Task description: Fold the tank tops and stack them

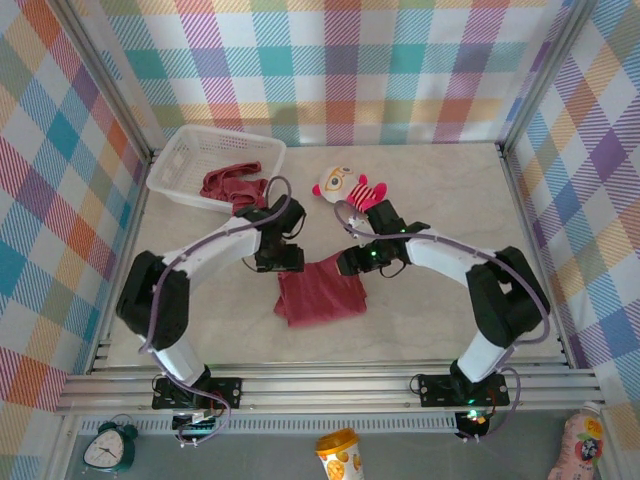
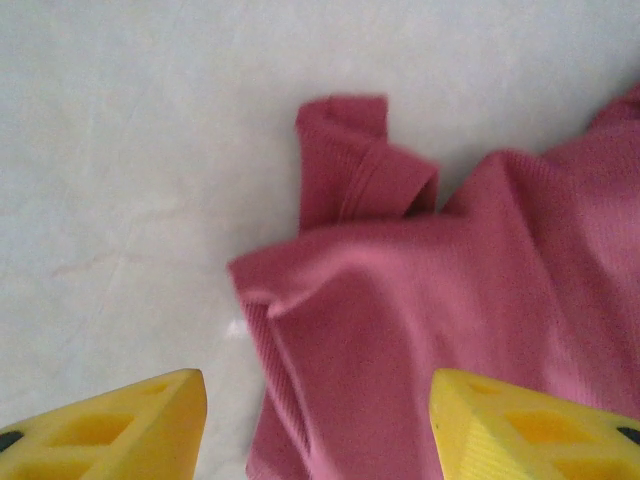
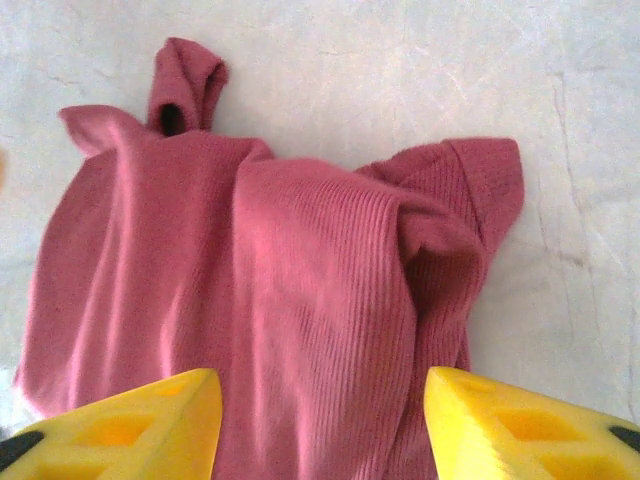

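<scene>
One maroon tank top lies rumpled on the table between the arms; it shows as ribbed cloth with a strap loop at the top, and as a folded edge. My left gripper hangs open over the top's left upper corner, yellow fingers wide apart with cloth between them. Over the right upper corner my right gripper is open too, its fingers straddling the cloth. A second maroon tank top lies bunched in the white basket.
A red-and-pink striped plush doll lies just behind the right arm's wrist. The basket stands at the back left corner. Checked walls and metal rails enclose the table on three sides.
</scene>
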Controlling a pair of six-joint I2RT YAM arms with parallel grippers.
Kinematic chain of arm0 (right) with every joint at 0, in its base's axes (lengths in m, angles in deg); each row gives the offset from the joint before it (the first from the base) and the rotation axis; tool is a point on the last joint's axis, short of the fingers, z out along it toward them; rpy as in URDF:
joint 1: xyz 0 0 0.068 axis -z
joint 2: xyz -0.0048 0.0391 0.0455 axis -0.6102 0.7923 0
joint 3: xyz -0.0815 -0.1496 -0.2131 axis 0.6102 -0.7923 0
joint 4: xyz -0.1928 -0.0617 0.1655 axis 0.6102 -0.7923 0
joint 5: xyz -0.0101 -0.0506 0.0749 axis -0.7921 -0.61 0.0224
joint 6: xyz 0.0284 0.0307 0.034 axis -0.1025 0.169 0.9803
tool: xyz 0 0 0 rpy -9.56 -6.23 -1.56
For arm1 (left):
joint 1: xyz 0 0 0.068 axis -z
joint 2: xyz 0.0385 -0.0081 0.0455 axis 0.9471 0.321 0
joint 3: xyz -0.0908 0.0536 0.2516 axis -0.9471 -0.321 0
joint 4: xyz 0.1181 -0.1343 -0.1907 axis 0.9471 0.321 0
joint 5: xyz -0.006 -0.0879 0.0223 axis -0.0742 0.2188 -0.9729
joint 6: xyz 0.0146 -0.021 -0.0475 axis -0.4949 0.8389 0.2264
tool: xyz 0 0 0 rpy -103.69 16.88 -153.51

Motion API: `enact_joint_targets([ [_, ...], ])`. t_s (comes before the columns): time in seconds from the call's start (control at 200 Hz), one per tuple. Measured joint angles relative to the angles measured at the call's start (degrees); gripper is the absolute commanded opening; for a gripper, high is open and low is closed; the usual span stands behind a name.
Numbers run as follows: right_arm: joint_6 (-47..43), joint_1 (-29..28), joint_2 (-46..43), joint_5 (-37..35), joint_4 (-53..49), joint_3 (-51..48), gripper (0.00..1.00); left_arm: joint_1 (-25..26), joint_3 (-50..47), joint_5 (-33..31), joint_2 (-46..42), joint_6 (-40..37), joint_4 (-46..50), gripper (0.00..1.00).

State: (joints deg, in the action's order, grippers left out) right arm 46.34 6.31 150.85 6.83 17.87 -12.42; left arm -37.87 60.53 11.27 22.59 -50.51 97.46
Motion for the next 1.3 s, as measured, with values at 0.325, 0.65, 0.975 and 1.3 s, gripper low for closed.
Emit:
enact_joint_targets([
  [0.325,-2.54,0.00,7.93,-0.42,1.95,4.70,0.27,-2.80,-17.35,4.55,-5.90,3.87,-13.77,0.63],
  [0.65,4.59,2.19,5.01,5.11,4.24,1.99,0.11,-5.42,-17.70,7.26,-2.45,4.07,-24.52,0.51],
  [0.975,15.67,8.26,4.90,13.49,11.65,-3.87,0.06,-5.44,-15.39,13.29,1.79,4.55,-27.50,0.00],
  [1.3,27.74,14.71,5.03,21.44,20.76,-10.05,0.05,-7.61,-12.28,24.55,-2.29,7.58,-28.55,0.00],
])
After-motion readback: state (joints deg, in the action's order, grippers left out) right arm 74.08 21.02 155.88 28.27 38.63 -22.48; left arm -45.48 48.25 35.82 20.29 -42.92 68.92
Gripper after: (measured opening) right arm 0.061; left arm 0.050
